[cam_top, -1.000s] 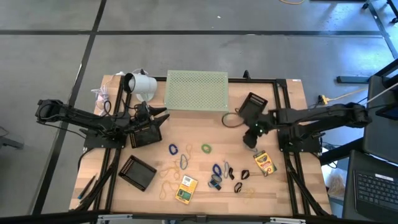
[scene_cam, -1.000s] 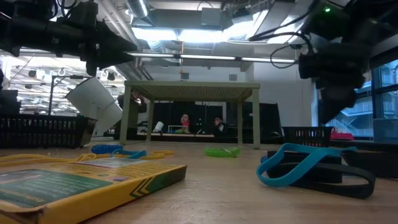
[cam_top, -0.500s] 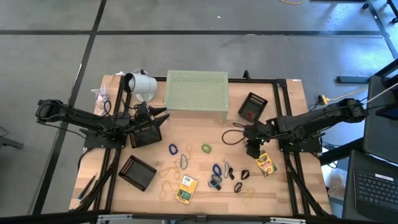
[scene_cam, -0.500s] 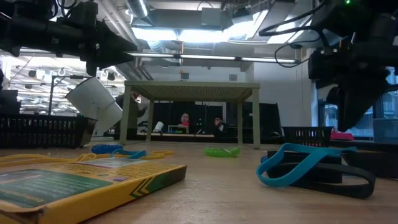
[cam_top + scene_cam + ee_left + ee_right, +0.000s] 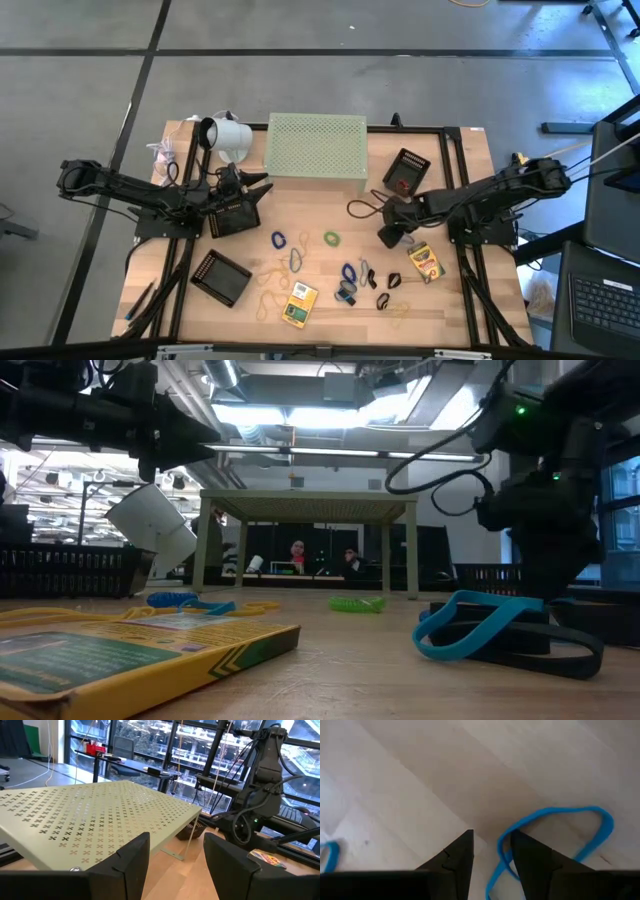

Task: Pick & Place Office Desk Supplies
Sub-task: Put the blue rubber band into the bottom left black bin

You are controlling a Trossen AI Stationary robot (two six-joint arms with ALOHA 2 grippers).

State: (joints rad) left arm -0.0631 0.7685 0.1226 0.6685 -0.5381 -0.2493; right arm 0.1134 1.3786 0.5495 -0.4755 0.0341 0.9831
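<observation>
1. Only my right wrist view shows it clearly: a blue rubber band [image 5: 560, 812] lies flat on the wood, one end of its loop curling into the narrow gap between my right gripper [image 5: 491, 834] fingers, which are slightly parted and pinch nothing
2. From above, bare table [image 5: 320, 210] lies between the green riser [image 5: 316, 146] and the scattered bands; a yellow-green box [image 5: 425, 262] sits just beside that gripper
3. My right arm reaches inward, wrist pitched down; my left gripper [image 5: 172, 842] waits by the riser's corner, fingers spread and empty
</observation>
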